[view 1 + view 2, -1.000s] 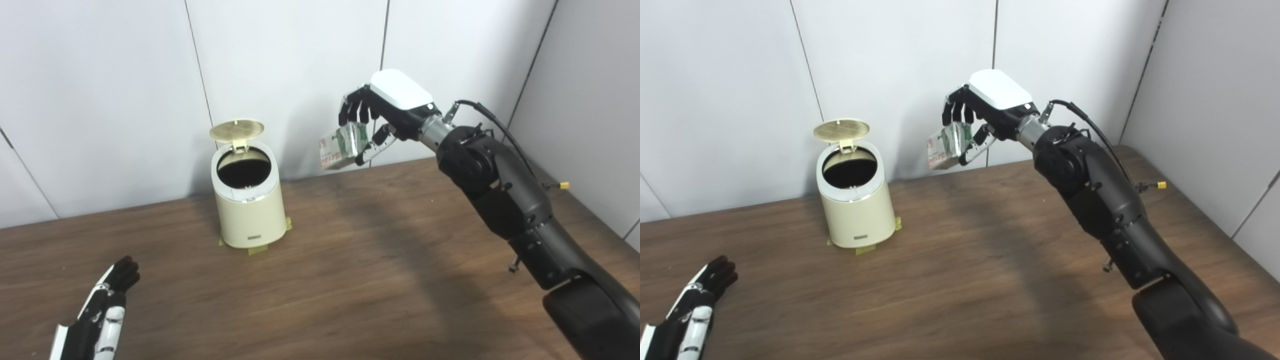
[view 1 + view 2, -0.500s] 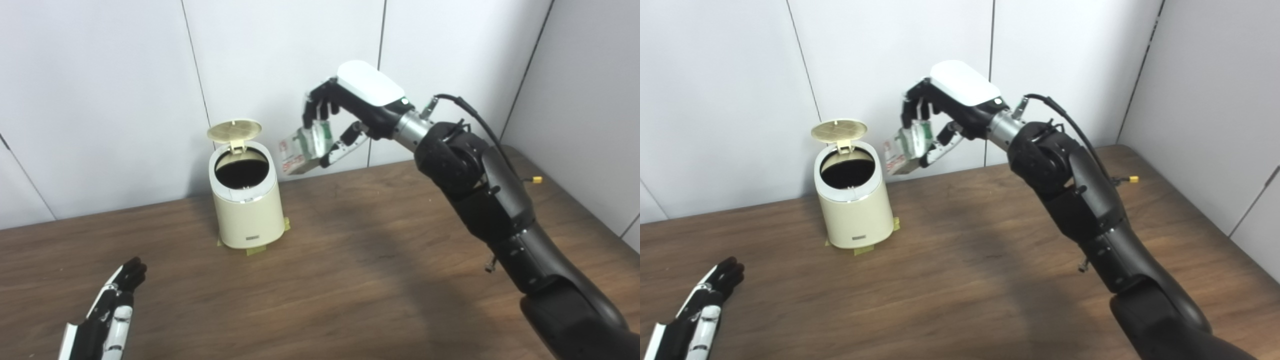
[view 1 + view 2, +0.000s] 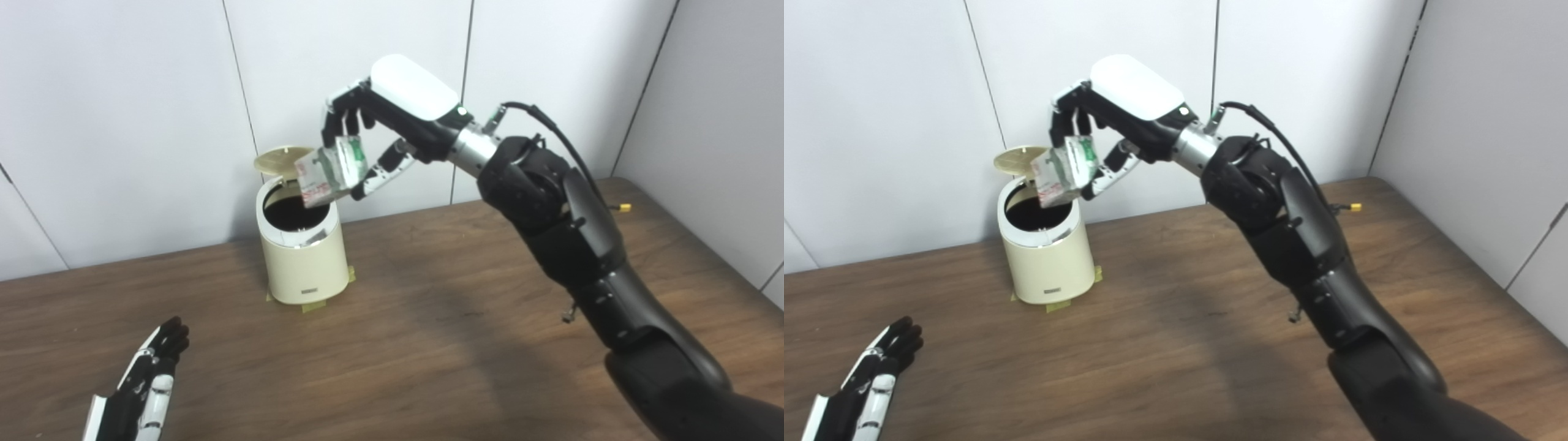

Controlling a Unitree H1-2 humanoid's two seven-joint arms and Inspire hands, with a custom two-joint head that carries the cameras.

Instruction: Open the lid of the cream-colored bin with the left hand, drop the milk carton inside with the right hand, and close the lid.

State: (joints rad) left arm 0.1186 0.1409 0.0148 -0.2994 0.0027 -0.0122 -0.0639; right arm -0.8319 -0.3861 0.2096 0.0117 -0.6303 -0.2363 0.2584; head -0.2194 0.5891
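Note:
The cream-colored bin [image 3: 303, 257] stands near the wall at the back left of the table, its round lid [image 3: 278, 163] tipped up behind a dark open mouth. My right hand [image 3: 392, 122] is shut on the milk carton [image 3: 327, 174], a white carton with red and green print, tilted in the air just above the bin's right rim. My left hand [image 3: 147, 386] rests low at the front left of the table, fingers stretched out and apart, holding nothing, well away from the bin.
The brown wooden table [image 3: 429, 343] runs wide in front of the bin. Yellow tape tabs [image 3: 312, 306] mark the bin's base. White wall panels [image 3: 122, 122] stand close behind, and another wall closes in at the right.
My right hand has carried the milk carton left, from mid-air beside the bin to just over its open mouth. The left hand has barely shifted.

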